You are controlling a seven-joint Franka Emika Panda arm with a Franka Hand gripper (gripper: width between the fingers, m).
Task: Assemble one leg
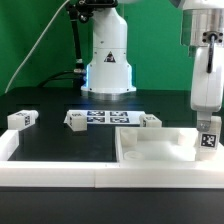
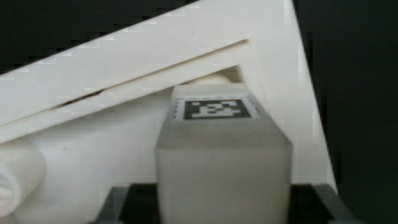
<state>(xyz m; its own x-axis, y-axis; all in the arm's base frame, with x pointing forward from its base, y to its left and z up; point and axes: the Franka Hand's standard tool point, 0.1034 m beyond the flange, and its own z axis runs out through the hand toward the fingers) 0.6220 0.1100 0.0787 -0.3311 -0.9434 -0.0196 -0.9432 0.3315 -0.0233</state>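
Note:
My gripper (image 1: 206,118) hangs at the exterior view's right, shut on a small white leg (image 1: 207,137) with a square tag on its face. The leg is upright, its lower end at the right corner of the large white panel (image 1: 150,152) with the raised rim. I cannot tell whether it touches the panel. In the wrist view the leg (image 2: 222,150) fills the gap between the dark fingers (image 2: 134,205) of my gripper (image 2: 222,208). The panel's corner (image 2: 160,70) lies behind the leg.
Three more small white legs lie on the black table: one at the left (image 1: 22,119), one left of the marker board (image 1: 76,119), one right of it (image 1: 150,120). The marker board (image 1: 110,117) lies mid-table. The arm's base (image 1: 108,60) stands behind. A white wall (image 1: 50,172) runs along the front.

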